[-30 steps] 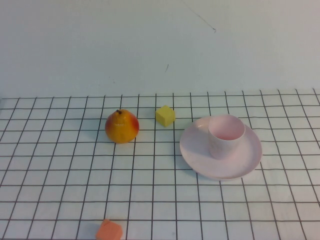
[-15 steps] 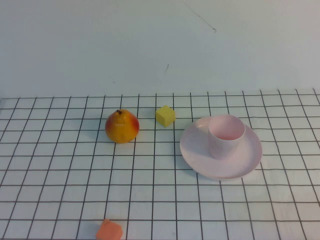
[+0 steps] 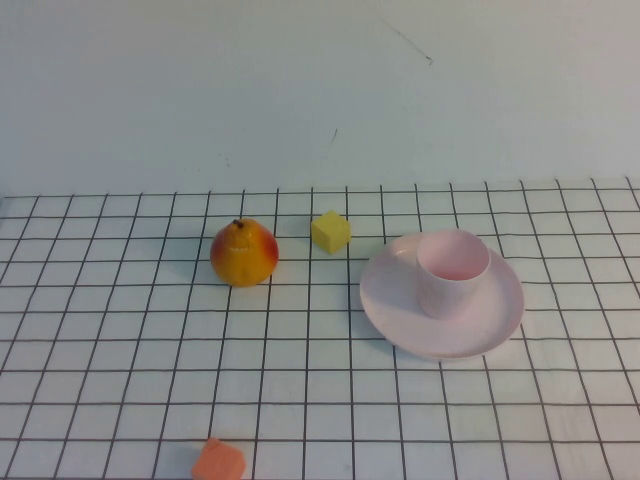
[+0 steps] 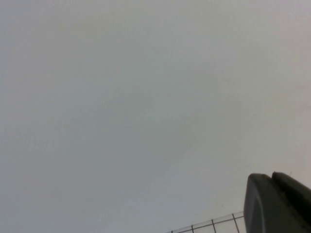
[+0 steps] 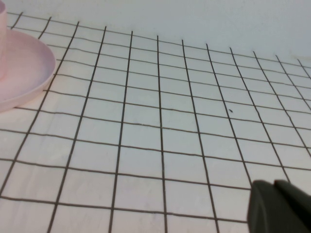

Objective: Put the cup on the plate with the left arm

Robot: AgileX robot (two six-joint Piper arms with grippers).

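Judging the task as good as done: found upright on the plate (image 3: 400,322), a little behind its middle, the cup (image 3: 452,270), rim up, nothing gripping it.

Seen only in its own wrist view, the left gripper (image 4: 272,177): closed on nothing, two dark fingers pressed together with just a seam between. Ahead of it, bare wall and a sliver of the gridded cloth (image 3: 300,380) beside its tip; no cup, no plate anywhere near.

Likewise closed and empty, the right gripper (image 5: 273,183), low over the cloth. Well apart from it, across several grid squares ahead, the plate's edge with a strip of the cup's wall above it.

For the step in hand, probably parking:
- Leave the cup alone; no re-gripping, no nudging toward centre.
- Take any further left-arm motion up and away from the plate, never across it.
- Mind cables and elbow near the light cup, likely easy to tip.

Counted on the cloth, all well away from both grippers:
- one cup
- one plate
- one pear (image 3: 243,253)
- one yellow cube (image 3: 330,231)
- one orange piece (image 3: 218,462), cut off at the near edge
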